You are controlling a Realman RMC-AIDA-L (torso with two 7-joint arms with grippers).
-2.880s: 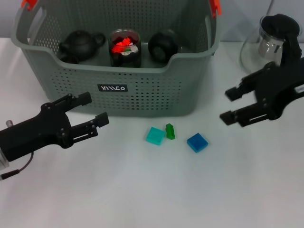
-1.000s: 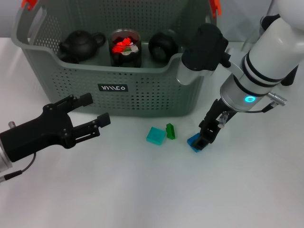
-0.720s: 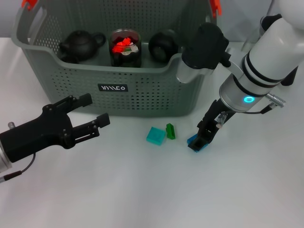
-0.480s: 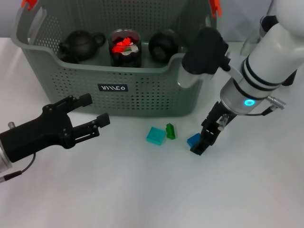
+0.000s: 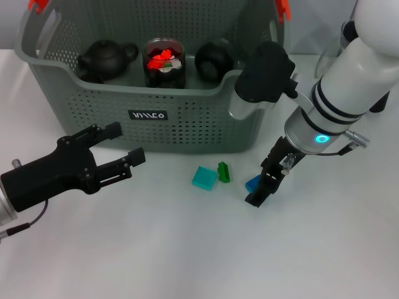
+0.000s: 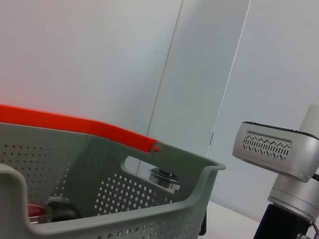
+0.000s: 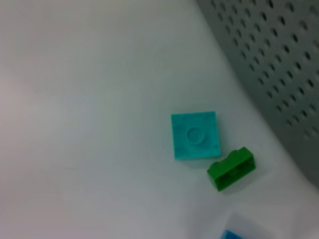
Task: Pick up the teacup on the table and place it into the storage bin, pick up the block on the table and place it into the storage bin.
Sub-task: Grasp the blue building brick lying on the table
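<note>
Head view: the storage bin point(image 5: 187, 121) stands at the far side of the white table point(image 5: 187, 249), holding a dark teapot point(image 5: 106, 59), a glass jar with red contents point(image 5: 164, 62) and a round dark pot point(image 5: 214, 59); no teacup can be made out on the table surface. In front of the bin lie three blocks: a teal block point(image 5: 204, 177), a green block point(image 5: 223, 172) just beside it, and a blue block point(image 5: 253, 184) further toward the robot's right. The right gripper point(image 5: 262, 185) points down at the table with its fingers at the blue block, which is partly hidden behind them; whether the fingers are spread or clamped on the block cannot be told. The left gripper point(image 5: 121, 144) hovers near the front wall of the bin, on the robot's left, with its fingers spread and nothing between them. A glass pitcher point(image 5: 349, 53) stands behind the right arm. Left wrist view: the bin's rim point(image 6: 124, 219) with an orange clip point(image 6: 75, 127) is visible, and a grey part of the right arm point(image 6: 274, 157) beyond it. Right wrist view: the teal block point(image 7: 195, 134) lies flat, the green block point(image 7: 230, 168) touching or almost touching its corner, both near the bin wall point(image 7: 269, 59); a sliver of the blue block point(image 7: 230, 234) shows at the frame edge.
</note>
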